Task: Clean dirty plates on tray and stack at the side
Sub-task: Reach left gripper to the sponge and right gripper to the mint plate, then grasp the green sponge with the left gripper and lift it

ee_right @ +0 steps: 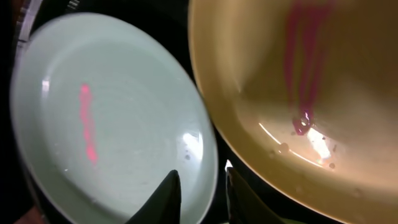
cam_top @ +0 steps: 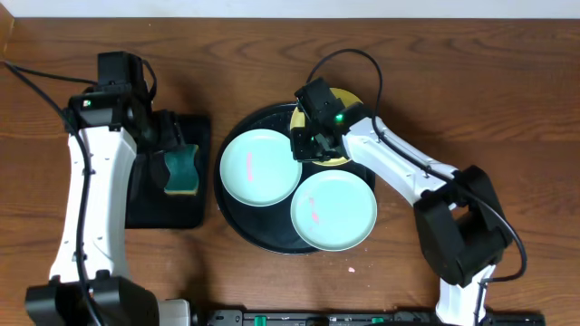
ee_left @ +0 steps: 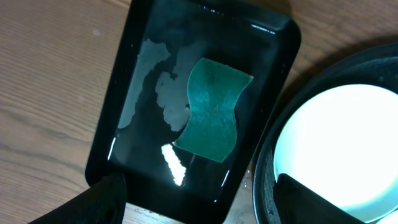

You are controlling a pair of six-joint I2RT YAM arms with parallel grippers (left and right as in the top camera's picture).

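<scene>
Dark fingers (ee_right: 166,200) of the right gripper (ee_right: 201,174) stand at the bottom edge of the right wrist view, close together with only a narrow gap. Just above them the rim of the yellow plate (ee_right: 298,124) comes near the edge of the left mint plate (ee_right: 112,143). I cannot tell whether the fingers pinch a rim or hold nothing. Each of these 2 plates carries a pink streak.

From overhead, all 3 plates lie on the round tray (cam_top: 237,226) in the middle of the wooden table (cam_top: 471,63). The yellow plate is at the far side, mostly hidden under the right gripper. The left mint plate sits on the left part of the tray, and the right mint plate (cam_top: 333,209) sits nearer the front right, with a small pink mark on it.

At the left, the left gripper (ee_left: 199,186) hangs over the rectangular tray (ee_left: 112,124). Its jaws are spread wide and nothing is between them. A green sponge (ee_left: 211,109) lies flat in this tray, with wet patches beside it. The rectangular tray stands just beside the round tray.
</scene>
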